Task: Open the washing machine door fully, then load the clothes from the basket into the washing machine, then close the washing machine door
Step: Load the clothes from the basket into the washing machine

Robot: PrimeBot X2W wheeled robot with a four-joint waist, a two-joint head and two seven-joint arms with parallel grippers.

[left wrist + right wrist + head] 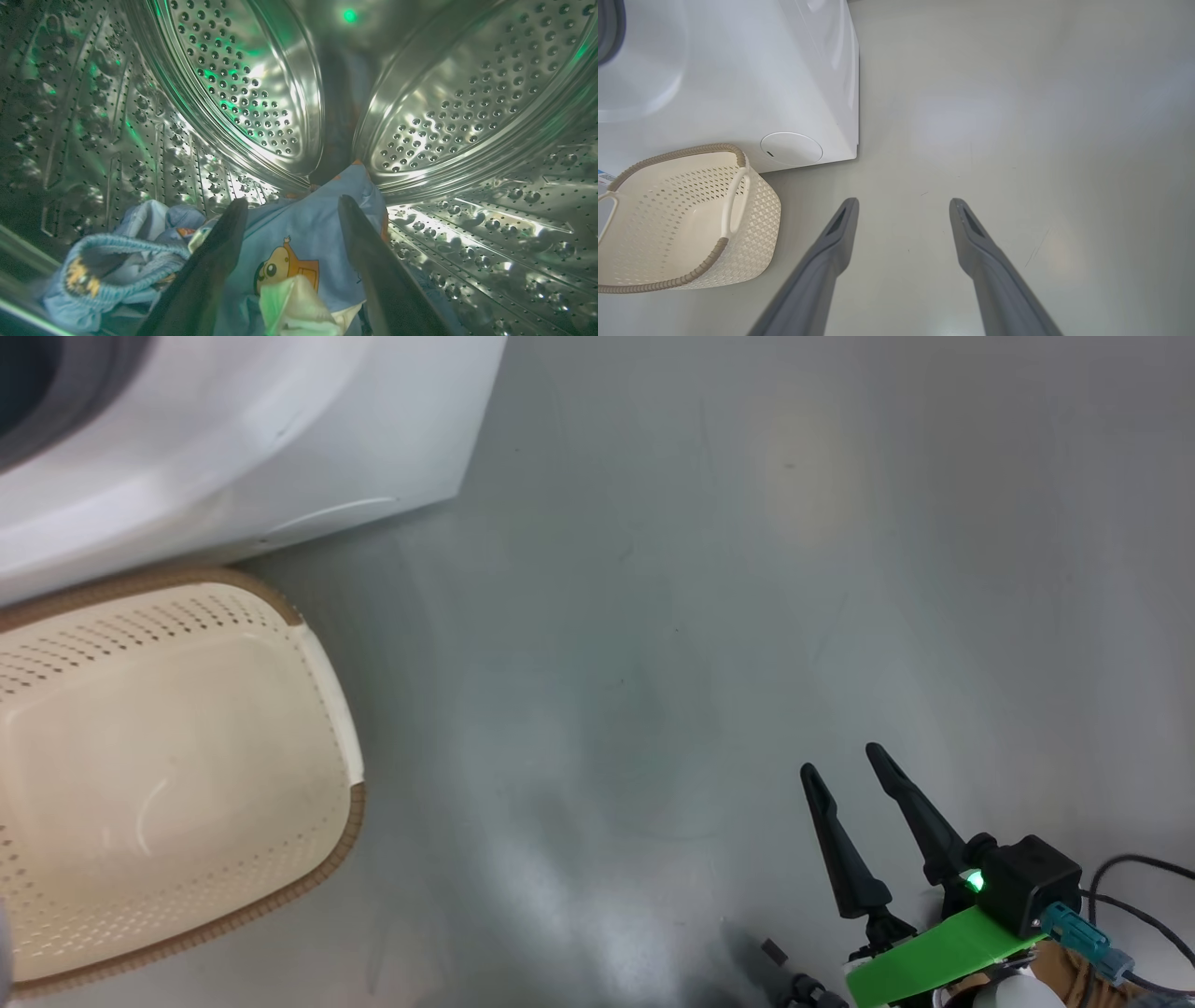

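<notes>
Two grippers, both spread — left gripper [293, 200] over the clothes [299, 238] in the drum [490, 233], right gripper [904, 201] near one basket [756, 224]

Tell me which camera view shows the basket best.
The right wrist view: the basket shows nearly whole, with its brown rim, a side handle and perforated walls, empty. The head view looks down into it, cropped at the left edge. The left wrist view looks inside the drum, at the clothes.

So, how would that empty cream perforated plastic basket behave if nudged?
Probably light: thin perforated walls, nothing inside the cream plastic basket. Likely to slide rather than tip, since it sits wide and low on the smooth grey floor.
</notes>
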